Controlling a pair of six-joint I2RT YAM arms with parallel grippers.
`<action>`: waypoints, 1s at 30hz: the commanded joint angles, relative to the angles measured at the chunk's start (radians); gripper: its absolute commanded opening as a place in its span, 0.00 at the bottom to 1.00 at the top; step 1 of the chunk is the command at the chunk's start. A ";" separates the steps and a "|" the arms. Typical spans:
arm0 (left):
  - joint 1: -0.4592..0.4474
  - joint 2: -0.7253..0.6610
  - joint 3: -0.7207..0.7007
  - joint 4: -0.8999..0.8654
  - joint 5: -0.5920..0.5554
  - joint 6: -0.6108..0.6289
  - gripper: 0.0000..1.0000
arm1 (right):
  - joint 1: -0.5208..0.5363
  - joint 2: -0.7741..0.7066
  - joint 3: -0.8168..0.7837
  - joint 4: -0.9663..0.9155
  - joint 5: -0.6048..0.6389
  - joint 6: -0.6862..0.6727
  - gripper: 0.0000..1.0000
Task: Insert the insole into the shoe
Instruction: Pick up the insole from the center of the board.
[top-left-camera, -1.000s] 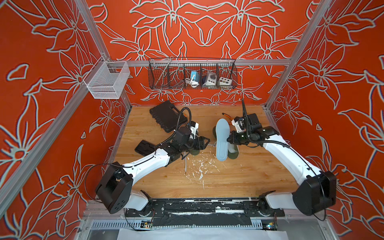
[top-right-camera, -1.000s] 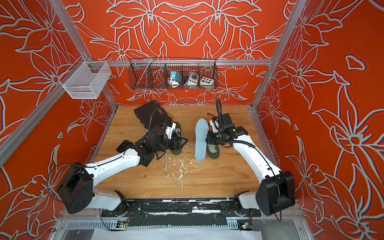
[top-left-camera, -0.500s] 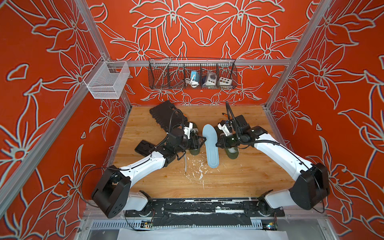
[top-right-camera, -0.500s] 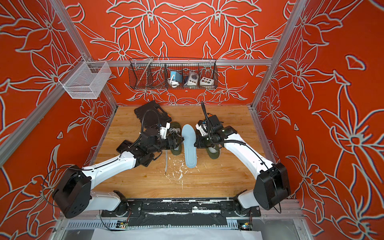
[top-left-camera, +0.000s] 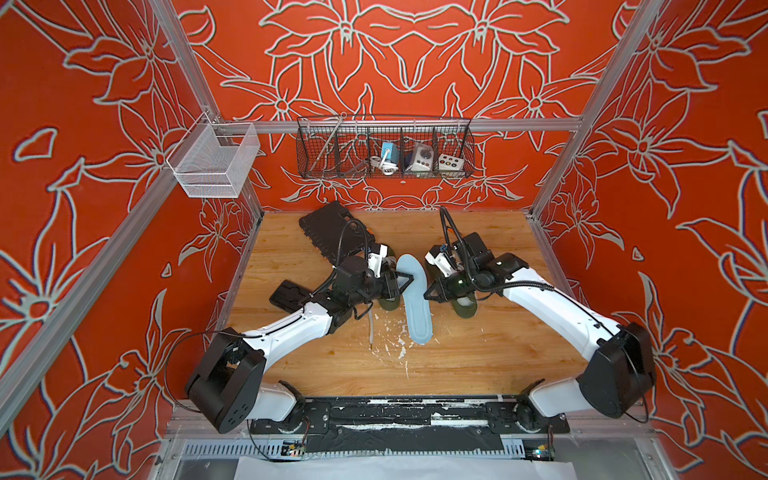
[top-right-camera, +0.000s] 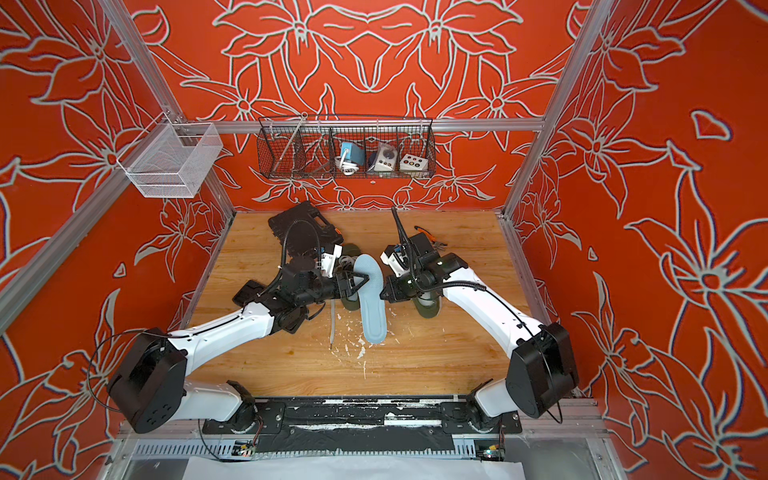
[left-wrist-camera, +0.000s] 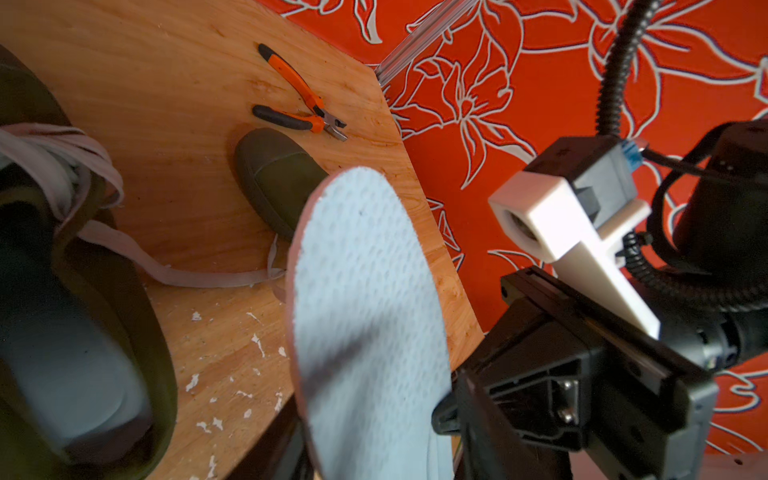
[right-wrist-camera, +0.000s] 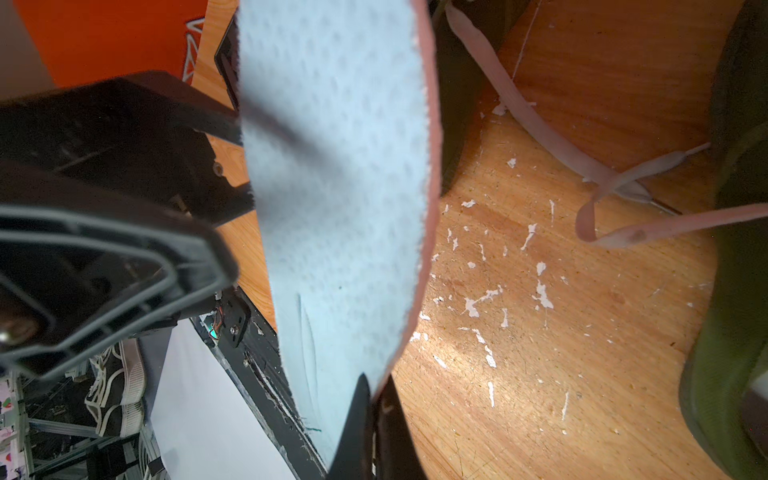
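Baskets hang on the walls in both top views. A dark wire basket (top-left-camera: 309, 160) on the back wall holds a blue device (top-left-camera: 387, 150), a white device (top-left-camera: 423, 156) and a button box (top-left-camera: 451, 162), each in its own compartment toward the right end. A white mesh bin (top-left-camera: 208, 166) is fixed at the left wall. Over the surface (top-left-camera: 478, 357) the insole (top-left-camera: 415, 303) runs back to front between the left shoe (top-left-camera: 390, 306) and the right shoe (top-left-camera: 465, 309), outside both. Bare, paint-flecked wood spreads toward the arm bases, and a black case (top-left-camera: 328, 232) lies at the back left. Both arms reach inward with elbows out, the left hand (top-left-camera: 405, 282) and right hand (top-left-camera: 428, 294) facing each other across the insole.

In the left wrist view the insole (left-wrist-camera: 365, 311) stands tilted above the wood, with the left shoe (left-wrist-camera: 160, 357) beside it, laces loose. Pliers (left-wrist-camera: 303, 99) lie near the surface's far edge, just past the right shoe's toe.

In the right wrist view the right hand (right-wrist-camera: 370, 428) pinches the insole's rim tight. The left hand's jaws straddle the opposite rim, but I cannot tell whether they grip it.
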 joint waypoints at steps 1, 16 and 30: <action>0.005 0.016 -0.005 0.044 0.030 -0.013 0.42 | 0.011 0.007 0.024 -0.010 -0.031 -0.044 0.00; 0.005 0.019 -0.038 0.109 -0.040 -0.245 0.00 | 0.062 -0.092 -0.022 0.099 0.210 -0.102 0.86; 0.005 -0.048 -0.148 0.222 -0.169 -0.563 0.00 | 0.220 -0.153 -0.192 0.379 0.502 -0.131 0.99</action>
